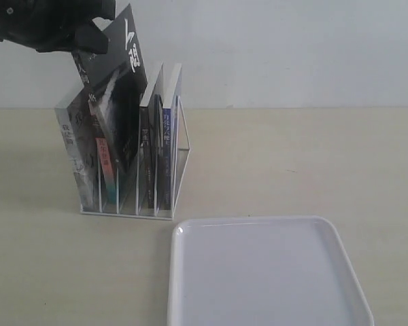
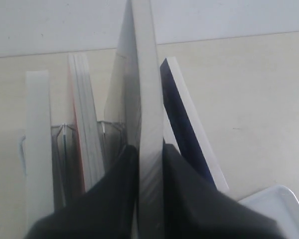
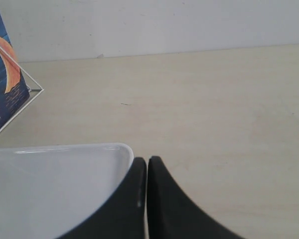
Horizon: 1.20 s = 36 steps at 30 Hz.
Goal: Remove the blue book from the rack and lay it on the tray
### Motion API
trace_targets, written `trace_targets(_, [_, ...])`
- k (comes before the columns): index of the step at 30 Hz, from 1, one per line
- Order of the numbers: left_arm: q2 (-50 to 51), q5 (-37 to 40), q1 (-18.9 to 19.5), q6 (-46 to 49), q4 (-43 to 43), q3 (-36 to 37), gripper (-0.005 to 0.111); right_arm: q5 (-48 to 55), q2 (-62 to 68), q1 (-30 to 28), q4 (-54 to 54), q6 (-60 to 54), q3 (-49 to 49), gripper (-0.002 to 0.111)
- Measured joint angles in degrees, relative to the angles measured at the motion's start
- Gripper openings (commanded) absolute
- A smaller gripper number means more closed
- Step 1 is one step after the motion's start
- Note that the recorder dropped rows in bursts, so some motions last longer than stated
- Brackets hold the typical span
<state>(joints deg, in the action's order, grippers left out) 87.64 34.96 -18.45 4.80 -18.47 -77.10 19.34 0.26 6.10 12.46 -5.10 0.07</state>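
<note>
Pick step: L gripper (image 2: pixel 148 152) clamps black-covered paperback (image 1: pixel 119 102), tilted out of white wire rack (image 1: pixel 126 213); thin deep-blue book (image 1: pixel 166 132) sits beside it. R gripper (image 3: pixel 147 167) closed, empty. Next: probably regrasp blue one.

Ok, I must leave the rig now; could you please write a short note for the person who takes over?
Left gripper: shut on a black book, tilted and partly out of the rack; wrong book.
Right gripper: shut, empty, by the tray's corner.
Blue book: stands in the rack's end slot, not grasped.
Done: nothing. Left: return the black book, take the blue book, lay it on the tray.
</note>
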Motion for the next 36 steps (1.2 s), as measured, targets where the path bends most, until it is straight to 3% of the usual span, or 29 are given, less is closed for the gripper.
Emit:
trace_targets(10, [0.0, -8.6, 0.0, -0.2, -0.4, 6.5, 0.005, 0.0, 0.0, 0.0, 0.0, 0.0, 0.0, 0.000])
trace_targets(36, [1.6, -13.1, 0.0, 1.3, -1.0, 10.8, 0.005, 0.0, 0.0, 0.0, 0.0, 0.0, 0.0, 0.000])
